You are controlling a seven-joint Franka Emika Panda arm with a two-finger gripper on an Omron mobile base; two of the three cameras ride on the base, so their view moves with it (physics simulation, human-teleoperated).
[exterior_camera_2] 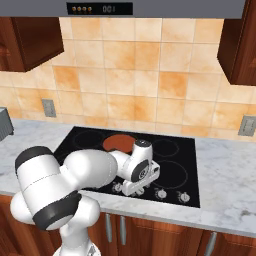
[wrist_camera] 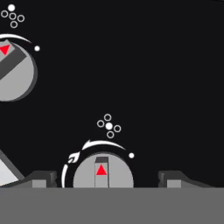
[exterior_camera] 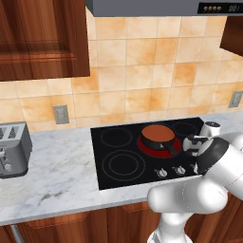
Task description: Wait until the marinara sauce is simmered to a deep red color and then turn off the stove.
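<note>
The stove point(exterior_camera: 118, 178) is a glossy black glass cooktop set in the counter. On its centre burner a small dark pan holds the marinara sauce point(exterior_camera: 158, 133), a flat reddish-brown disc over a glowing red ring. In the right base view the sauce point(exterior_camera_2: 118, 143) is partly hidden behind my hand. My gripper point(exterior_camera_2: 131, 190) points down at the row of silver knobs along the stove's front edge. In the hand view my gripper point(wrist_camera: 107, 178) is open, its fingertips point(wrist_camera: 43, 179) standing either side of one knob point(wrist_camera: 103, 173) without touching it. Another knob point(wrist_camera: 13, 72) lies at the upper left.
A grey toaster point(exterior_camera: 13, 149) stands on the marble counter point(exterior_camera: 61, 175) at the far left. Wall outlets point(exterior_camera: 60, 114) sit in the tiled backsplash. A range hood point(exterior_camera: 166, 7) hangs above, with wooden cabinets point(exterior_camera: 42, 38) beside it. My own arm covers the stove's front right corner.
</note>
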